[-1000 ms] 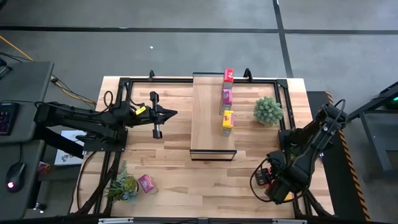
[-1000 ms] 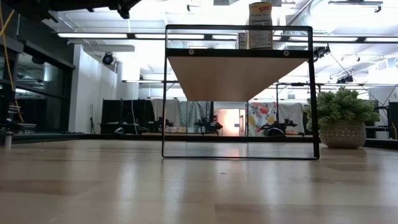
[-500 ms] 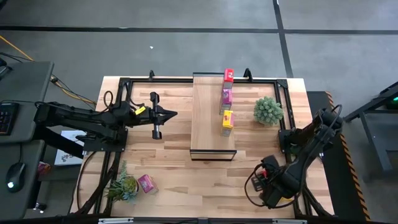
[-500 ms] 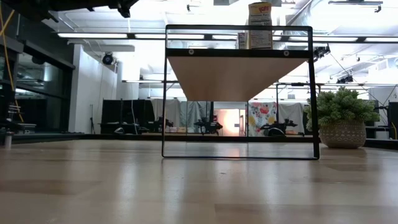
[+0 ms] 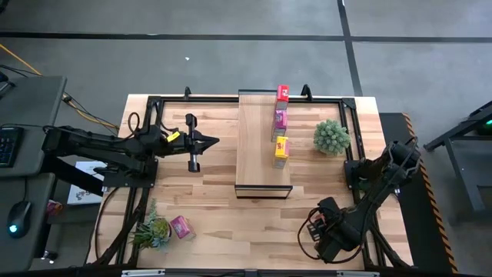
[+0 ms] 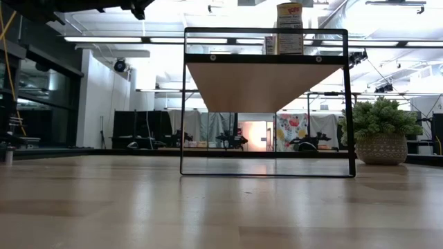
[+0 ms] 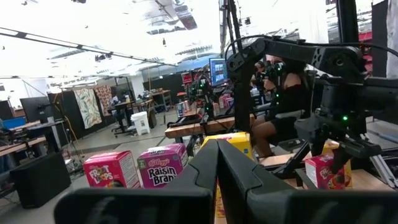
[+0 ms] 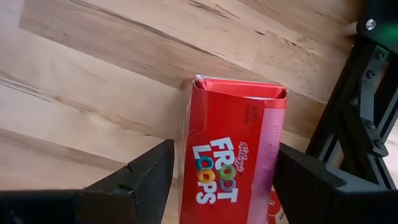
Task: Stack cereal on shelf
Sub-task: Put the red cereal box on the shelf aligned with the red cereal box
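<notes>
A: Entry. The red box [image 8: 233, 146], Froot Loops, sits between the right gripper's [image 8: 214, 180] fingers [image 8: 140, 180]. Jaws stand wide, one on each broad side. Held or only straddled?

B: Can't settle that from here; the fingers look close to the card but I see no clear squeeze. The box's long axis runs out away from the wrist, open flap end farthest off, bare table [image 5: 207, 200] beneath it.

A: Where on the table?

B: Near corner on the right side, by the frame. From above, the right gripper [image 5: 327, 235] hides most of the box.

A: And the shelf [image 5: 257, 138]?

B: Middle of the table, well apart from that corner, lying up and to the left of the gripper. Three boxes stand in a row along its right edge: red [image 5: 282, 94], pink [image 5: 280, 119], yellow [image 5: 281, 148].

A: Left arm?

B: Left gripper [image 5: 207, 141] is closed on nothing, parked left of the shelf. A pink box [image 5: 181, 226] lies near the front left beside a plant [image 5: 154, 228]. The right arm is plainly nearer the red box.
</notes>
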### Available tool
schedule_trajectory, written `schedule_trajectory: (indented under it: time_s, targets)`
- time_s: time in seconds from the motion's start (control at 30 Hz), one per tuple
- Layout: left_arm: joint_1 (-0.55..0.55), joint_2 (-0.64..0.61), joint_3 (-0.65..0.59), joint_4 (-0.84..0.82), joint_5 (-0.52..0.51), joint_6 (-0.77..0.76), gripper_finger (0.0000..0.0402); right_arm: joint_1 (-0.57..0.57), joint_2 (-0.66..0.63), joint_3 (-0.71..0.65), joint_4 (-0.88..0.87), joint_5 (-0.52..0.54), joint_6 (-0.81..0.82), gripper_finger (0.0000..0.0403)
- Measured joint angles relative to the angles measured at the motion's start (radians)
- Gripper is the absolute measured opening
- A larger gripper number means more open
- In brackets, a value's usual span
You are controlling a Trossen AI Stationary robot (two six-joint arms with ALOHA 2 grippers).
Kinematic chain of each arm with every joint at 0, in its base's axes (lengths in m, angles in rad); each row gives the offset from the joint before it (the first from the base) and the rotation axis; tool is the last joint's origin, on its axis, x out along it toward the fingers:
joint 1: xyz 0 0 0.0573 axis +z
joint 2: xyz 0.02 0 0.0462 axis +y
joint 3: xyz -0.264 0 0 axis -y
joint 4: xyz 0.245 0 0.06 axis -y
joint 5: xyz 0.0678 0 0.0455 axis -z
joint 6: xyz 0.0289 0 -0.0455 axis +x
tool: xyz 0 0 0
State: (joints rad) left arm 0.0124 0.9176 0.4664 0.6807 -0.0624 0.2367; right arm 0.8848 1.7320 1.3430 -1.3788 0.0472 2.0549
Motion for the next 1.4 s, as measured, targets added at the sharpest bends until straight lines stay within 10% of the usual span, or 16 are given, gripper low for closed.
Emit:
schedule_trajectory:
  time_s: [1.4]
  targets:
    - [0.000, -0.079, 0.001, -0.120, 0.033, -0.007, 0.0000, -0.050, 0.023, 0.000, 0.015, -0.053, 0.119, 0.0244]
